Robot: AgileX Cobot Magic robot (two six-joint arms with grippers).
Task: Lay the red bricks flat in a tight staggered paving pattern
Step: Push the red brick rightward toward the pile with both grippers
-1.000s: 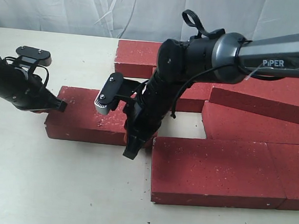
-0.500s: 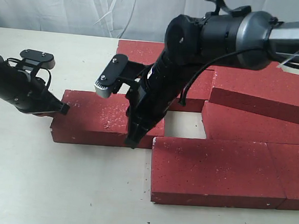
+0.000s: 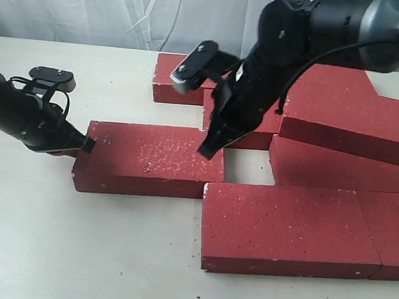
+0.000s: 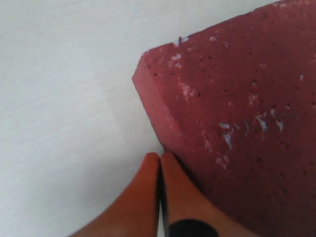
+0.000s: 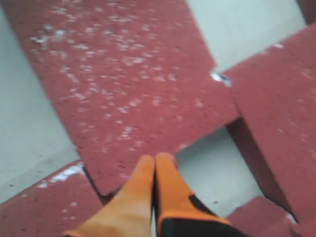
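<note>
Nearest, on the right of the worktop [image 3: 76, 250], two of the red bricks [image 3: 283, 227] lie flat end to end as a finished near row.

Just beyond it lies the loose brick [image 3: 151, 156], flat, with its right end lapping past the near row's left end. The left tool [image 3: 87, 143] has its fingers pressed together and holds nothing. Its tips are set against the left end of that brick, close to a corner in the left wrist view [image 4: 159, 158]. The right tool [image 3: 206, 150] is also closed and empty, poised over the brick's right far corner. Whether it touches I cannot tell.

The step in hand looks like sliding this brick into its row. A gap [image 3: 246, 165] of bare worktop separates it from the middle brick [image 3: 335, 169] on the right. The next move probably calls for a steady push rightward from the left end, keeping the brick square against the near row.

Farther back, a tilted brick [image 3: 352, 126] rests unevenly and will need flattening. The far bricks [image 3: 180, 76] sit beyond, and the right arm hangs over them.
</note>
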